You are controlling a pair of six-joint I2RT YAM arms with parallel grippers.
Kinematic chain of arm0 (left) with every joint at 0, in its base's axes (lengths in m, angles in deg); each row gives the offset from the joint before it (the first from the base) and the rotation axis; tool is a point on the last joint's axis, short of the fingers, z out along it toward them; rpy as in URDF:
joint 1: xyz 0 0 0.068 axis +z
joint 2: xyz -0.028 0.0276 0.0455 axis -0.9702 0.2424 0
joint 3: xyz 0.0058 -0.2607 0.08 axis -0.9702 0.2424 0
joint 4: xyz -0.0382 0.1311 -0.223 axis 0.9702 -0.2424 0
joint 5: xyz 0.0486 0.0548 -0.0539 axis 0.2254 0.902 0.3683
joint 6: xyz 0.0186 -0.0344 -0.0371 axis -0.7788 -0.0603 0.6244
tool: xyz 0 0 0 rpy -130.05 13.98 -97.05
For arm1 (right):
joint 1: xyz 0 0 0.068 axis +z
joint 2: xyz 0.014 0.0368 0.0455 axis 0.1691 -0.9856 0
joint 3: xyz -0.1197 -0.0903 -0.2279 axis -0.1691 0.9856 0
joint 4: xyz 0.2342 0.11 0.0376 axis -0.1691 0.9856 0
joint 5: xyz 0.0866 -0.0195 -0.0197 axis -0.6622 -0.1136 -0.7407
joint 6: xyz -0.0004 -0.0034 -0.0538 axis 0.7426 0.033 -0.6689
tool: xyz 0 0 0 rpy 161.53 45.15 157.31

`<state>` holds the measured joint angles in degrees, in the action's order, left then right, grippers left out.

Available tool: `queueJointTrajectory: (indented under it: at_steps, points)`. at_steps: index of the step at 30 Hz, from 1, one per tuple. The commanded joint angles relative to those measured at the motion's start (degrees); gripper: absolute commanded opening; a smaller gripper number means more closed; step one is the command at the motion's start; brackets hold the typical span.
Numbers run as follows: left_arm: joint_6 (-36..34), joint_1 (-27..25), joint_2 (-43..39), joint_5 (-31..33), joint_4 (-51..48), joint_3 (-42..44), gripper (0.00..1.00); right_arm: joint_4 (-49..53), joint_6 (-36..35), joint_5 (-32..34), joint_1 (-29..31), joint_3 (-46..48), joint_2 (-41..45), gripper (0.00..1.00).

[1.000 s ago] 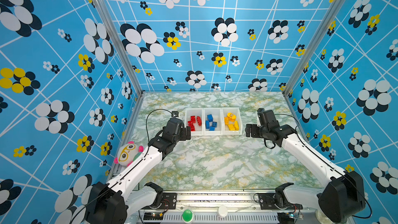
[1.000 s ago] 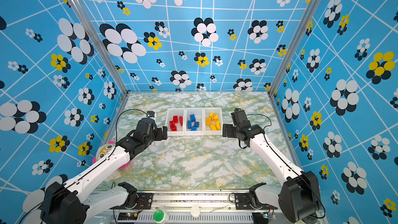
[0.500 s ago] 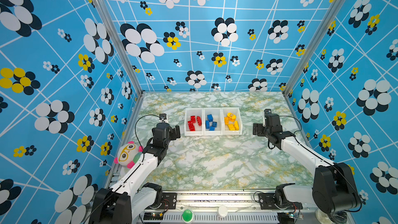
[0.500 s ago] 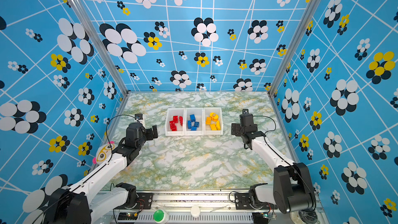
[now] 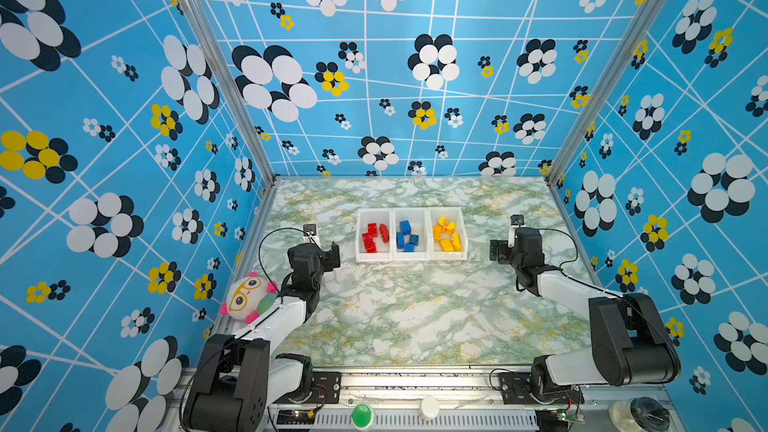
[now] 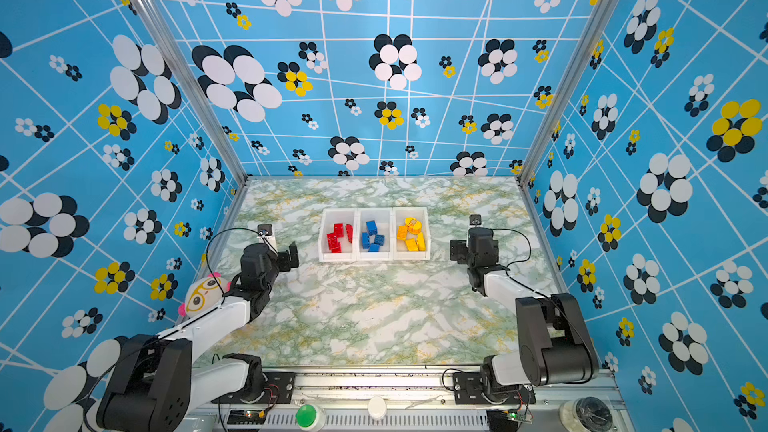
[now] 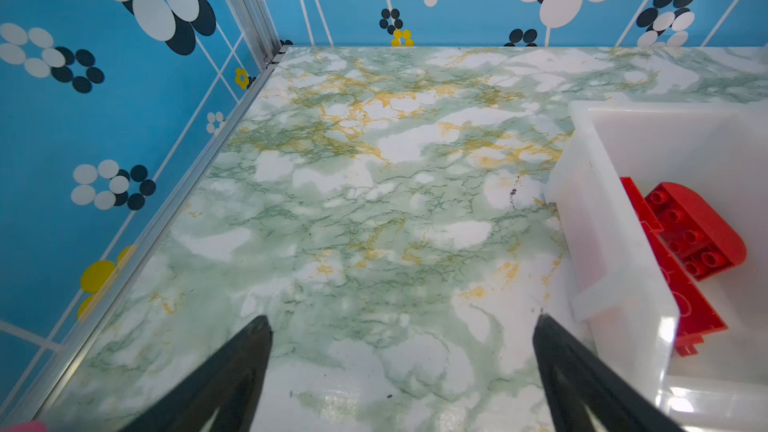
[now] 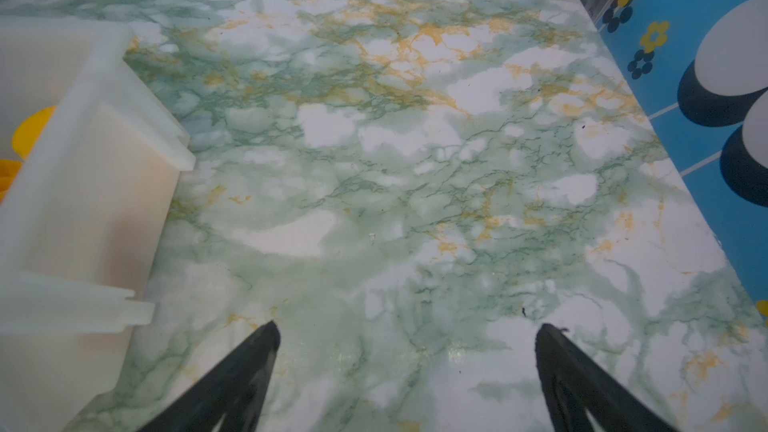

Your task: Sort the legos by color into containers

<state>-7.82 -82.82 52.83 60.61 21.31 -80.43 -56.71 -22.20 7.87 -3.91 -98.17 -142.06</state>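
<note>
**Marble-print table: bricks lie sorted by colour, both grippers wide and empty**

Read both top views as a clock face, with 12 at the back wall and the table's middle as the centre. At 6, on the front rail, sit a green button and a white knob. A plush toy with yellow glasses lies at 8, at the edge of the green-veined table, partly behind the left arm.

Farther in, the left gripper hangs between 9 and 10, near the containers but apart from them. In the left wrist view its jaws stand spread wide with only bare table between them. The right gripper hangs at about 3, likewise clear of the row. Its jaws are also spread wide and hold nothing.

Just toward 12 from the middle, the containers stand as three white bins joined side by side. The red legos lie in the bin at the 9 o'clock end, the blue legos in the middle bin, and the yellow legos in the bin at the 3 o'clock end. The rounded yellow piece rests at that bin's 12 o'clock end.
</note>
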Motion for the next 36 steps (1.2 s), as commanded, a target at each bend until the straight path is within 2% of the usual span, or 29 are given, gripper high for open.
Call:
queueJointTrajectory:
  at_steps: [1,10,13,19,23,29,36]
  points:
    - [-3.3,0.62,3.72,-1.2,9.86,0.89,0.99,-7.11,-0.88,-1.51,-1.05,1.84,-0.82,0.99]
    - [-2.65,2.37,12.5,-1.78,20.13,0.78,0.99,-18.72,-2.18,-4.29,-1.62,5.1,-3.16,0.99]
    - [-2.29,2.54,14.9,-1.71,22.91,1.16,0.99,-19.26,-1.5,-4.16,-1.94,5.79,-2.71,0.99]
    - [-2.19,2.63,18.31,-1.82,26.82,1.79,0.99,-35.7,-0.86,-6.49,-3.37,12.74,-6.46,0.99]
    - [-2.2,2.63,18.37,-1.81,26.89,1.68,0.99,-32.69,-0.55,-5.03,-3.37,12.15,-5.63,0.99]
    - [-2.2,2.7,18.38,-1.81,26.69,1.63,0.99,-34.01,2.64,6.24,-2.62,12.53,-5.96,0.99]
    - [-2.19,2.72,18.4,-1.9,26.65,1.54,0.99,-33.43,1.97,5.87,-2.09,12.03,-6.13,0.99]
